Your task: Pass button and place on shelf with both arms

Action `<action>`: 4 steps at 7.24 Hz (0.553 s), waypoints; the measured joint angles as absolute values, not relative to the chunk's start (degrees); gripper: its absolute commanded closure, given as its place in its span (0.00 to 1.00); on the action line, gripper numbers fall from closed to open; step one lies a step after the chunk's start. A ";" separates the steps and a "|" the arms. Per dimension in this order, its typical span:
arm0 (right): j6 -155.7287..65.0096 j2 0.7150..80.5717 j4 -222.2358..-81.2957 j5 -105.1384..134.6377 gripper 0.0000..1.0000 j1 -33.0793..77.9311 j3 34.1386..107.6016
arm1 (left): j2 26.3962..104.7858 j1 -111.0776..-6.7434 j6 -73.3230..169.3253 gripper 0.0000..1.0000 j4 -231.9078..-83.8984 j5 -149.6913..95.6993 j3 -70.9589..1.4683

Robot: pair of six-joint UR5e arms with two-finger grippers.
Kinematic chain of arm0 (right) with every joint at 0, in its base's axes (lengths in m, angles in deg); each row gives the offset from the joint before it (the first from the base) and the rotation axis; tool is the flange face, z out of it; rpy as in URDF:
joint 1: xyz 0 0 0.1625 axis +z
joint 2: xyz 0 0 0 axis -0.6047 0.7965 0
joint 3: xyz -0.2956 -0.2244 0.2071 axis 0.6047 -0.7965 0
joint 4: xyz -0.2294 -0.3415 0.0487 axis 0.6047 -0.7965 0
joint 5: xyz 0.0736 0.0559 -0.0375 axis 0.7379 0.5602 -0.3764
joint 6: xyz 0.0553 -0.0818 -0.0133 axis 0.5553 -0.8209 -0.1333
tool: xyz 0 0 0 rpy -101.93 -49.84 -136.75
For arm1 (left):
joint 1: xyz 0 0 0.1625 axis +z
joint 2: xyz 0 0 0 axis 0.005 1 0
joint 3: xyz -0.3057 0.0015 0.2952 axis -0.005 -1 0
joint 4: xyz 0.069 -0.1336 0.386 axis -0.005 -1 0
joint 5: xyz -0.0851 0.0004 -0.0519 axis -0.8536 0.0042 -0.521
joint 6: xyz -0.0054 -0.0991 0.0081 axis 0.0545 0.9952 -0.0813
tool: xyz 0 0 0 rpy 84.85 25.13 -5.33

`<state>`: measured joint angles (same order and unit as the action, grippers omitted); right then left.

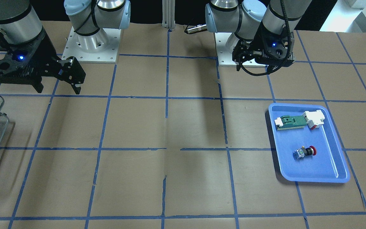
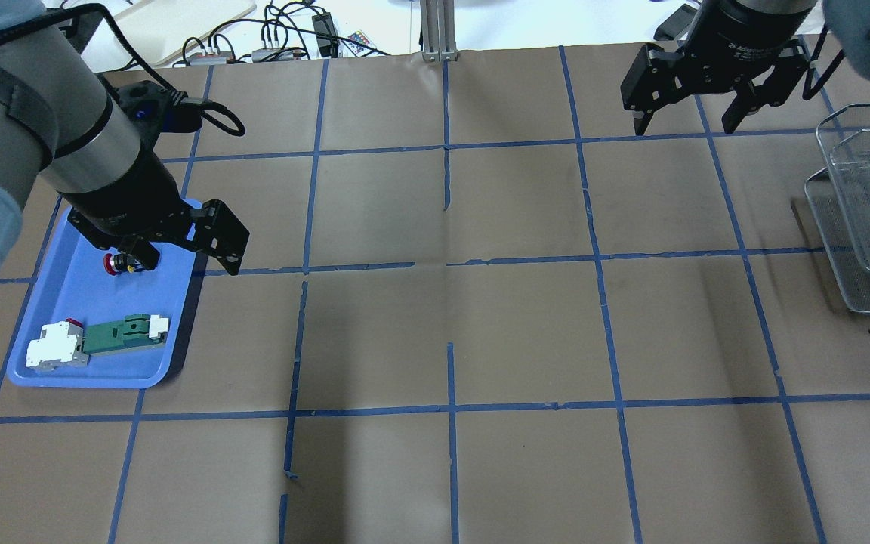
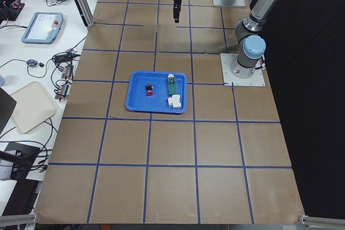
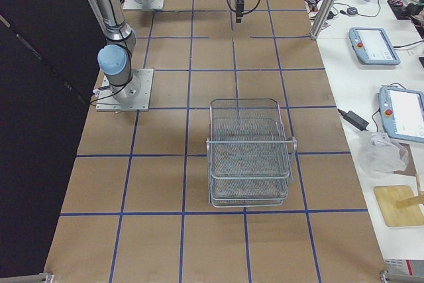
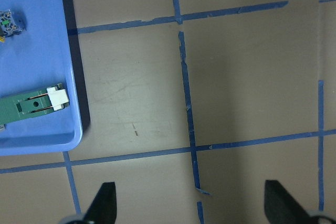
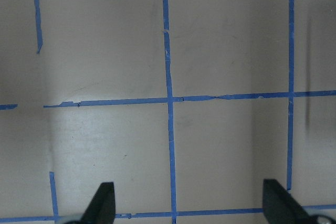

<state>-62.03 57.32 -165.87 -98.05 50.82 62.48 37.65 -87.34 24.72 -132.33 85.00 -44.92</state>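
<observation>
The button (image 1: pixel 305 152), with a red cap and a pale block at its back, lies on its side in the blue tray (image 1: pixel 329 178). It also shows in the overhead view (image 2: pixel 116 263), partly hidden by my left gripper, and in the left wrist view's top left corner (image 5: pixel 8 22). My left gripper (image 2: pixel 186 263) is open and empty, held high over the table, inward of the tray, with wide jaws in the left wrist view (image 5: pixel 191 203). My right gripper (image 2: pixel 684 127) is open and empty, far from the button, near the wire-mesh shelf (image 2: pixel 865 211).
A green-and-white flat part (image 2: pixel 121 334) and a white block with a red tip (image 2: pixel 53 347) lie in the tray beside the button. The shelf stands at the table's end on my right (image 4: pixel 248 154). Brown paper with blue tape lines covers the table.
</observation>
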 measured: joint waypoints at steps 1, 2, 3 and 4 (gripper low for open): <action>-61.83 57.38 -165.89 -98.12 0.00 50.79 62.48 | 37.65 -87.36 24.73 0.00 -132.31 85.04 -44.99; -61.45 57.54 -165.86 -98.20 0.00 50.78 62.47 | 37.66 -87.37 24.74 0.00 -132.22 85.06 -45.08; -61.26 57.83 -165.84 -98.23 0.00 50.78 62.49 | 37.77 -87.32 24.73 0.00 -132.05 85.02 -45.24; -61.32 58.05 -165.87 -98.23 0.00 50.77 62.50 | 37.85 -87.24 24.69 0.00 -131.79 84.95 -45.20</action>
<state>-61.32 58.05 -165.87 -98.23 50.77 62.50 37.85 -87.24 24.69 -131.79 84.95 -45.20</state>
